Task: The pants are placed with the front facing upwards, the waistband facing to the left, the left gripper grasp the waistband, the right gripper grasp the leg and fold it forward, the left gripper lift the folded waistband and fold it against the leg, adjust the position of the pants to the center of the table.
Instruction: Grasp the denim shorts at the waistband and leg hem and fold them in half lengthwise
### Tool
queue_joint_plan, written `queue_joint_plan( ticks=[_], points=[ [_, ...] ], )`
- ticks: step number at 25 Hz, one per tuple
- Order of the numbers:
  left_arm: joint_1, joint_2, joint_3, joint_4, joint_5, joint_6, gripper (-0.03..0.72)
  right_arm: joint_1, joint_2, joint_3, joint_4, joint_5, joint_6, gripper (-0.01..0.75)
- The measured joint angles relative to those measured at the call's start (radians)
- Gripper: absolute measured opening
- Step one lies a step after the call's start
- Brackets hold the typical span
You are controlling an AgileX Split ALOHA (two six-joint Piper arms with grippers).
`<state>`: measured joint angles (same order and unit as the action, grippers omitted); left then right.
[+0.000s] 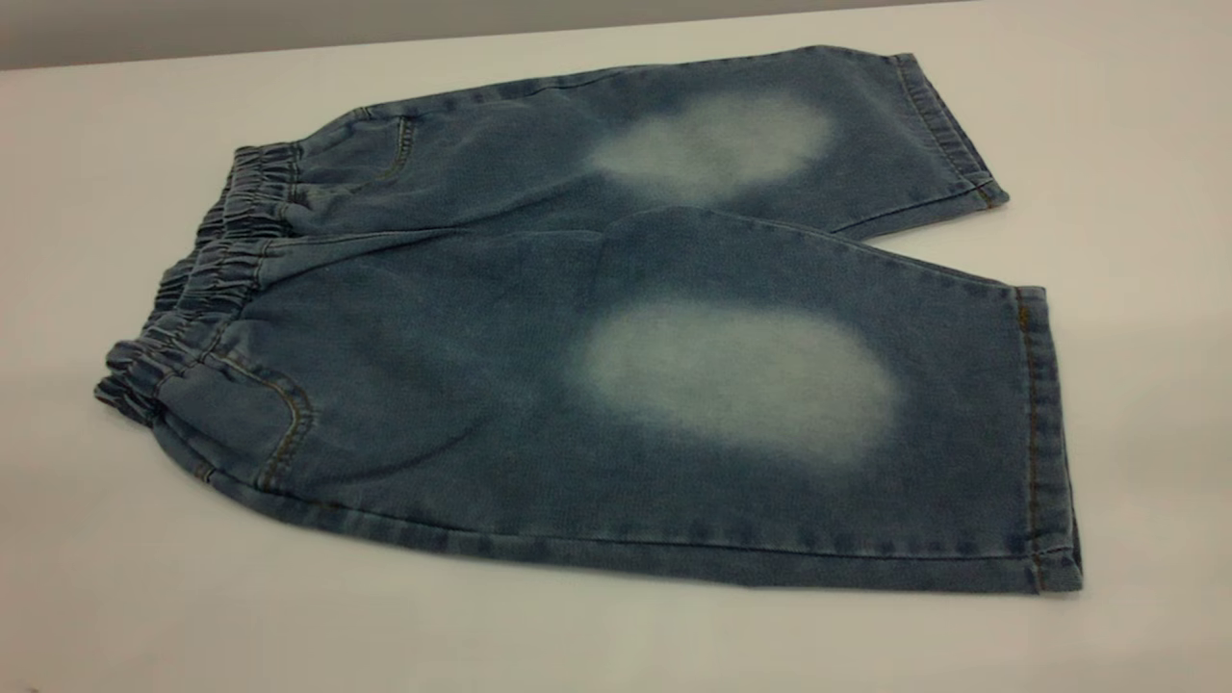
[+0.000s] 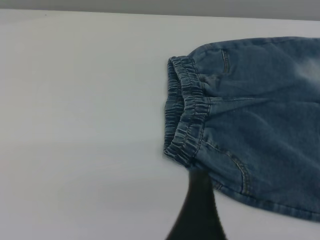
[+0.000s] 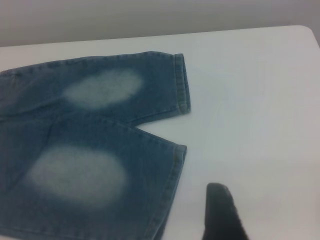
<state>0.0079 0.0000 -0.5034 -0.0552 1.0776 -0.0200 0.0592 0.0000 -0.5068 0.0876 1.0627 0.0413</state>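
The pants [image 1: 616,318] lie flat on the white table [image 1: 1136,404], front up, with a pale faded oval on each leg. The gathered waistband [image 1: 207,279] points left and the leg hems point right. Neither gripper appears in the exterior view. In the left wrist view a black part of the left gripper [image 2: 200,210] shows just off the waistband [image 2: 185,115], by its near corner and the pocket seam. In the right wrist view a black part of the right gripper [image 3: 222,210] hangs over bare table, a short way from the near leg's hem [image 3: 177,165].
White tabletop surrounds the pants on all sides. The table's far edge [image 1: 192,53] runs against a grey wall, and a rounded table corner [image 3: 306,30] shows in the right wrist view.
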Motion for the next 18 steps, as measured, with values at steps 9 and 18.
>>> queue_joint_plan(
  ticks=[9,18],
  points=[
    [0.000,0.000,0.000,0.000,0.000,0.000,0.527,0.000,0.000,0.000,0.000,0.000,0.001,0.353],
    [0.000,0.000,0.000,0.000,0.000,0.000,0.527,0.000,0.000,0.000,0.009,-0.002,0.001,0.353]
  ],
)
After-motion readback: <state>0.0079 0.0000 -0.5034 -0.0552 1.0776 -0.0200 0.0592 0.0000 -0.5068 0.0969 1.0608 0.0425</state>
